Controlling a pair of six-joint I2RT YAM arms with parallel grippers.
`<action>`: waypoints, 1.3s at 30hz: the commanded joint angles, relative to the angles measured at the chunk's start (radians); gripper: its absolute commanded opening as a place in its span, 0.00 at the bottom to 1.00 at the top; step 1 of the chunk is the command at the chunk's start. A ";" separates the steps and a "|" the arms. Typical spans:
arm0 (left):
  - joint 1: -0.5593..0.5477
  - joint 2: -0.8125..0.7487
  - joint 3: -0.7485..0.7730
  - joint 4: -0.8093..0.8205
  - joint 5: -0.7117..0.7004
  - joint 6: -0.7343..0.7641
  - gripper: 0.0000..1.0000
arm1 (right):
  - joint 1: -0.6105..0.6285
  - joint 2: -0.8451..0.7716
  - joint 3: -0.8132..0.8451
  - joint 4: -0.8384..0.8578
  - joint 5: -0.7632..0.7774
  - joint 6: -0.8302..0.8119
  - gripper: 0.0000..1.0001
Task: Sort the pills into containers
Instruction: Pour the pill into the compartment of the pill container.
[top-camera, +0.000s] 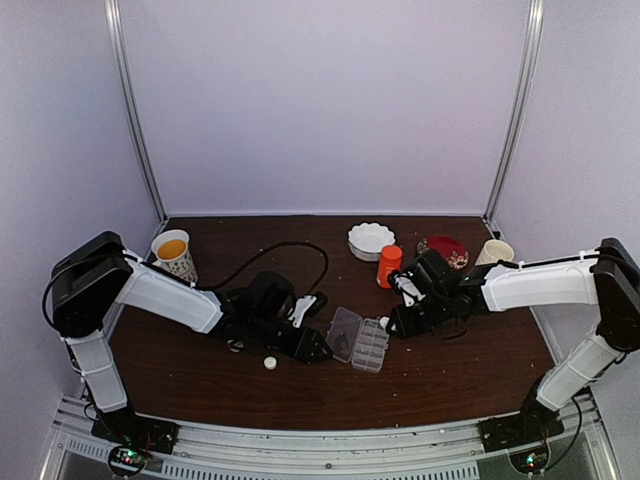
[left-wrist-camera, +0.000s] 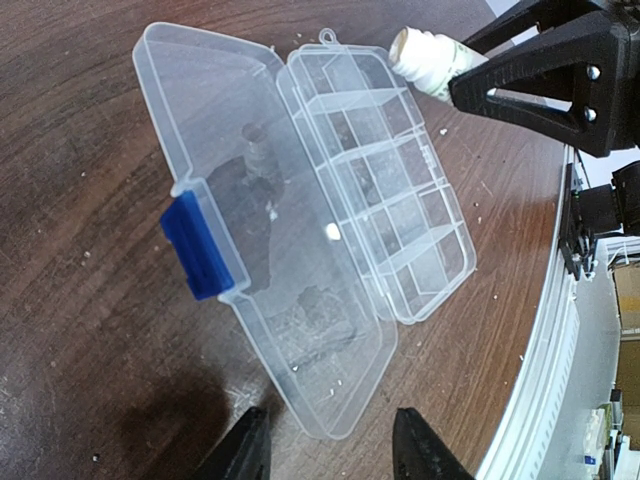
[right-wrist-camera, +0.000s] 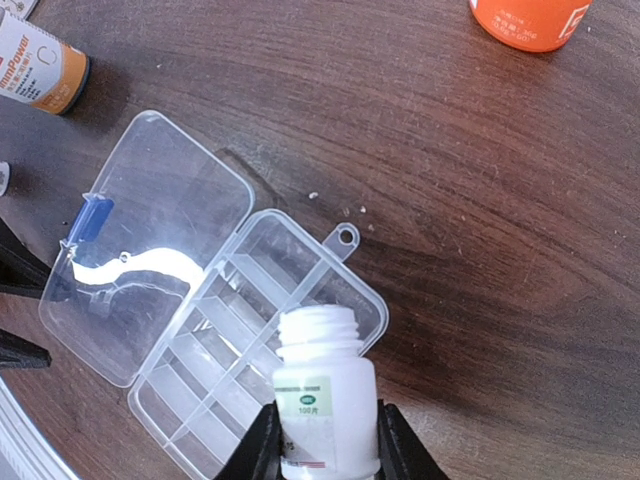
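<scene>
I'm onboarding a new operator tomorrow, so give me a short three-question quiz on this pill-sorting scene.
1. True or false: the lid of the pill box is shut over the cells.
2. What is clamped in the right gripper? A) a spoon B) an uncapped white bottle C) a sponge
3. Fill in: the latch on the lid's edge is coloured ____.

Key:
1. False. The lid lies swung open, flat on the table beside the cells.
2. B. The bottle's open mouth points toward the box.
3. Blue.
</scene>
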 joint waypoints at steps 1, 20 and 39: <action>0.004 0.009 0.005 0.031 0.002 0.000 0.45 | -0.006 0.015 0.030 -0.037 0.033 -0.025 0.00; 0.003 0.015 0.010 0.029 0.005 0.002 0.45 | -0.005 0.057 0.049 -0.050 0.027 -0.033 0.00; 0.003 0.014 0.007 0.033 0.005 0.002 0.45 | -0.006 0.030 0.055 -0.049 0.018 -0.024 0.00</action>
